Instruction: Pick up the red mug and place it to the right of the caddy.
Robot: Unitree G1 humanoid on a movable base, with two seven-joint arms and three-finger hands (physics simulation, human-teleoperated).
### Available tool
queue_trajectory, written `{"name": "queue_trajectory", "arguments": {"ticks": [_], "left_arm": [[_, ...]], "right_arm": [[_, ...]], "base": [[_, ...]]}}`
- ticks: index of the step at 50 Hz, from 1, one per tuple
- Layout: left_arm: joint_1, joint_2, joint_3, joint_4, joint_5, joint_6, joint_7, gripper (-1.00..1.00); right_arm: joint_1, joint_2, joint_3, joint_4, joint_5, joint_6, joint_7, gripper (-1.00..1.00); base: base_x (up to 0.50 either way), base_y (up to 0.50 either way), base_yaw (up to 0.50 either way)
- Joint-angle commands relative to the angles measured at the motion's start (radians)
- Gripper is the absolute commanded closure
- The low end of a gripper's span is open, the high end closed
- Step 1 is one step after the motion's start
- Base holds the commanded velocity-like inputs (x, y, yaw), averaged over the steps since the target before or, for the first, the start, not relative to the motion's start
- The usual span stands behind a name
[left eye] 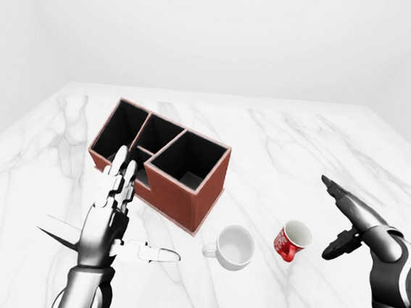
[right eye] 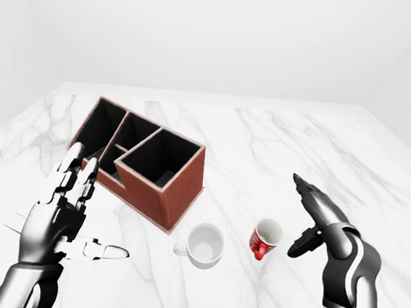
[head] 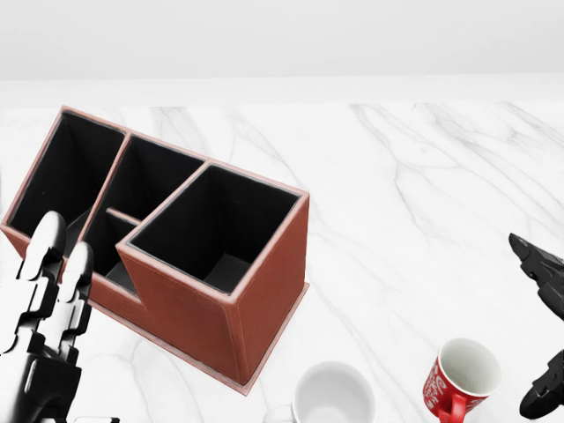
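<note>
Starting at the lower left of the left-eye view: the left hand [left eye: 116, 211] is held up with its fingers straight and spread, thumb sticking out sideways, gripping nothing. It sits low in the frame, overlapping the near-left corner of the caddy in that view, though I can't tell if it actually touches it.

Next over is the caddy [left eye: 187, 189], a reddish-brown box with dark compartments, set at an angle on the marble table [left eye: 302, 134]. Just below its right corner sits a white mug [left eye: 233, 247], mouth turned toward the camera.

Right of that is the red mug [left eye: 292, 241], lower centre-right of the frame, standing upright with the white inside showing (handle looks like it's on the lower side in the head view, but it's small). So it's already somewhat right of the caddy, and upright.

Far right, the right hand [left eye: 346, 222] is open too, fingers extended, thumb hanging down, close beside the red mug but apart from it.

What could go wrong, I reckon: the mug is standing upright, so a sideways nudge from those open fingers could tip it over toward the white mug or away along the table. A pinch on the rounded wall could also slip, since three fingers don't wrap much.
</note>
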Motion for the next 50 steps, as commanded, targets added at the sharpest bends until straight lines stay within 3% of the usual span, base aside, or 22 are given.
{"name": "queue_trajectory", "arguments": {"ticks": [1,7,19,29,35,50], "left_arm": [[0.0,0.002,-0.01,0.007,0.008,-0.006,0.006,-1.0],[-0.006,0.003,0.004,0.001,-0.003,0.006,0.003,-1.0],[0.005,-0.001,0.007,-0.009,-0.004,0.002,-0.002,-1.0],[0.017,-0.003,0.004,-0.037,-0.005,0.014,-0.004,-1.0],[0.017,-0.003,0.0,-0.023,0.001,-0.002,-0.002,-1.0],[0.016,-0.004,0.007,-0.027,-0.004,0.002,-0.005,-1.0]], "right_arm": [[-0.047,-0.01,0.043,0.026,-0.068,-0.005,0.0,-1.0],[-0.066,-0.012,0.062,0.025,-0.085,-0.001,0.0,-1.0],[-0.062,0.009,0.08,0.019,-0.105,0.002,0.0,-1.0],[-0.03,0.037,0.099,0.042,-0.121,-0.022,0.0,-1.0],[-0.027,0.042,0.115,0.065,-0.139,-0.032,0.0,-1.0],[-0.051,0.038,0.139,0.129,-0.155,-0.031,0.0,-1.0]], "base": [[0.0,0.0,0.0],[0.0,0.0,0.0],[0.0,0.0,0.0],[0.0,0.0,0.0],[0.0,0.0,0.0],[0.0,0.0,0.0]]}}
